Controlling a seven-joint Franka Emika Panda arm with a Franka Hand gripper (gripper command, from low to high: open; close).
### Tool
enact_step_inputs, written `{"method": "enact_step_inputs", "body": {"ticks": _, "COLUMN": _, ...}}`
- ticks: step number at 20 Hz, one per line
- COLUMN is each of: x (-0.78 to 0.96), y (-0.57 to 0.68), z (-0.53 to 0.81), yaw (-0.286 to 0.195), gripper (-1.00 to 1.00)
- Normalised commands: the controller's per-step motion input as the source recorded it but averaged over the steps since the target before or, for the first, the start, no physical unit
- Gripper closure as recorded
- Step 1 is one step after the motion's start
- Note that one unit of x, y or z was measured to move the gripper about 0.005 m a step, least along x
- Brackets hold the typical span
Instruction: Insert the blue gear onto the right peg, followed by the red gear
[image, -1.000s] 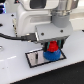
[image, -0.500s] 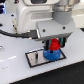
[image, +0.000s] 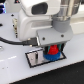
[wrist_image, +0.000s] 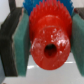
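Between the jaws sits the red gear (wrist_image: 48, 44), above the blue gear (image: 54, 56).

A lab bench: a white table (image: 70, 65) bearing a black-rimmed plate (image: 34, 59), a robot arm (image: 40, 15) and cable (image: 12, 41).

The white robot arm reaches down from above with its grey wrist vertical, over the middle of the white table. Its gripper (image: 52, 50) points straight down, the two teal-padded fingers (wrist_image: 20, 45) closed against opposite sides of the round bright-red plastic gear (wrist_image: 48, 42), gripping its hub.
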Motion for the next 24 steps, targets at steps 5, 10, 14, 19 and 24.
{"method": "enact_step_inputs", "body": {"ticks": 5, "x": 0.16, "y": -0.06, "z": -0.18, "yaw": 0.0, "gripper": 1.0}}
{"method": "enact_step_inputs", "body": {"ticks": 10, "x": 0.07, "y": 0.04, "z": 0.08, "yaw": 0.0, "gripper": -1.0}}
{"method": "enact_step_inputs", "body": {"ticks": 14, "x": 0.05, "y": 0.05, "z": 0.23, "yaw": 0.0, "gripper": -1.0}}
{"method": "enact_step_inputs", "body": {"ticks": 19, "x": 0.04, "y": 0.07, "z": 0.37, "yaw": 0.0, "gripper": -1.0}}
{"method": "enact_step_inputs", "body": {"ticks": 24, "x": -0.01, "y": 0.0, "z": 0.49, "yaw": 0.0, "gripper": -1.0}}
